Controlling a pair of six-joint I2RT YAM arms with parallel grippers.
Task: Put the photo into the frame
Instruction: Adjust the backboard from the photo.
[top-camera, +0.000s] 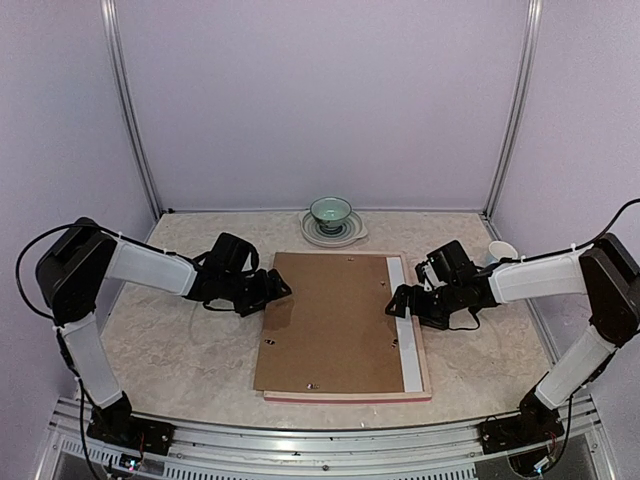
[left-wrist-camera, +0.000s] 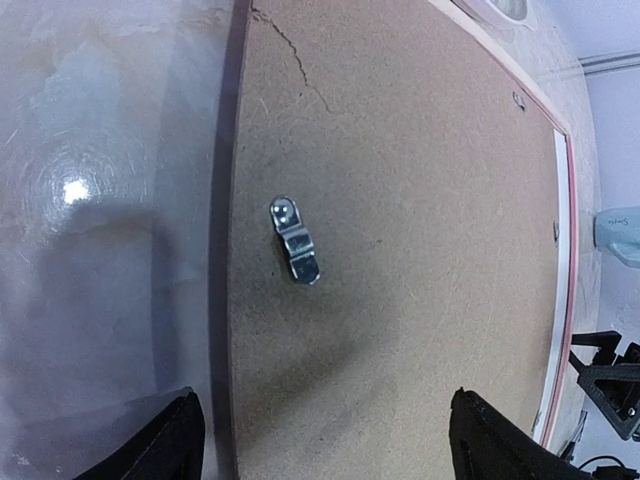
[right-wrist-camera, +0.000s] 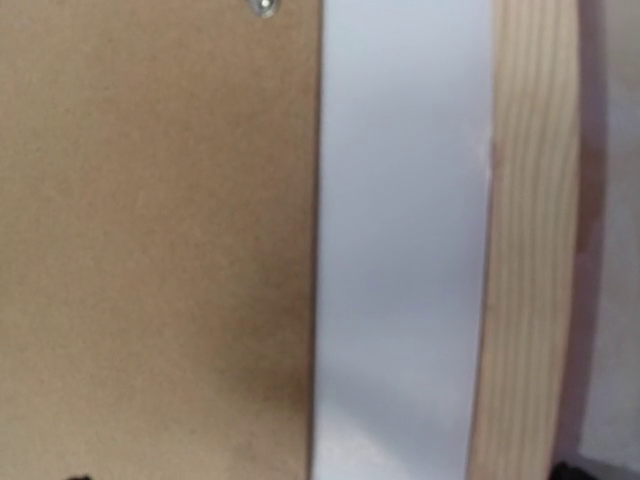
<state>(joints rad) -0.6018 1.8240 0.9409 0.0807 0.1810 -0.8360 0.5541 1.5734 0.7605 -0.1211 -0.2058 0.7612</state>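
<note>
The frame lies face down in the middle of the table, with its pink rim and pale wood back edge showing. A brown backing board rests on it, shifted left. This leaves a white strip bare along the right side. The photo's picture side is hidden. My left gripper hangs open over the board's left edge, holding nothing. My right gripper hovers open above the white strip, close to the board.
A small metal clip sits on the backing board. At the back of the table a green bowl stands on a plate. A white cup stands at the back right, behind the right arm.
</note>
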